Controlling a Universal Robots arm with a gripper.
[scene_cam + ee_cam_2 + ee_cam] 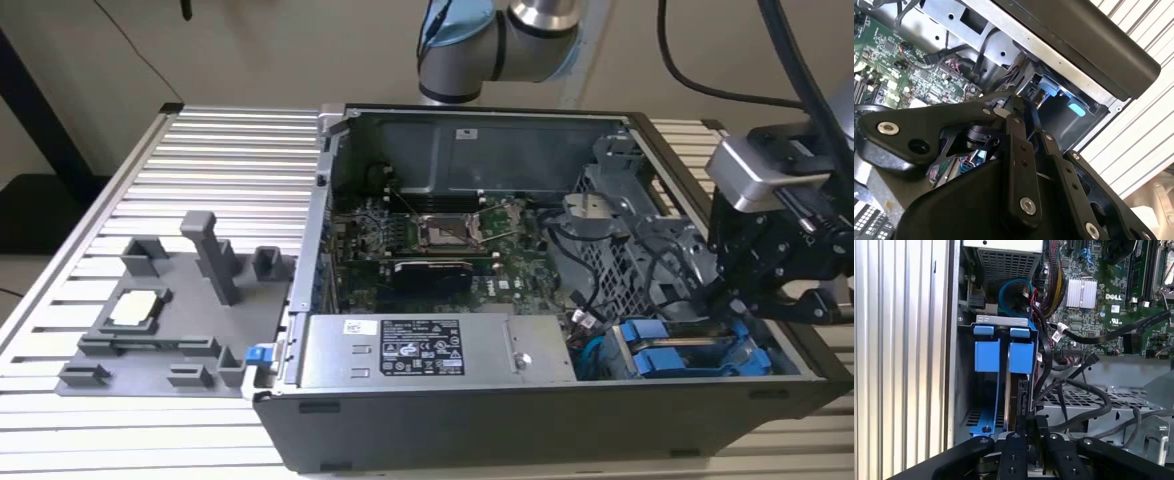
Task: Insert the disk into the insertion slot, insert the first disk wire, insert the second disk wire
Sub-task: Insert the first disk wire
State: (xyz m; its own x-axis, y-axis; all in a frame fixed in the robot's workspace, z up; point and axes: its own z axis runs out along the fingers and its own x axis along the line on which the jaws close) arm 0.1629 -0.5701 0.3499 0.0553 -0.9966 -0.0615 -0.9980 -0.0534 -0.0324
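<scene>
Two fingers (1040, 426) are drawn nearly together at the near end of the disk (1021, 359), which stands on edge, mostly inside the slot (965, 385) in a corner of the computer case (534, 430) on the table (200, 160). I judge the disk step is in hand; finishing it calls for a straight push along the slot. Whether the fingers pinch the disk or the black wire (1040, 365) beside it is hidden.

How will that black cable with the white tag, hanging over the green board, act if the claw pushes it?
The black cable is probably floppy: it runs in a loose curve above the green board. It looks thin, so it is likely light and would bend aside rather than resist. It may spring back once released.
</scene>
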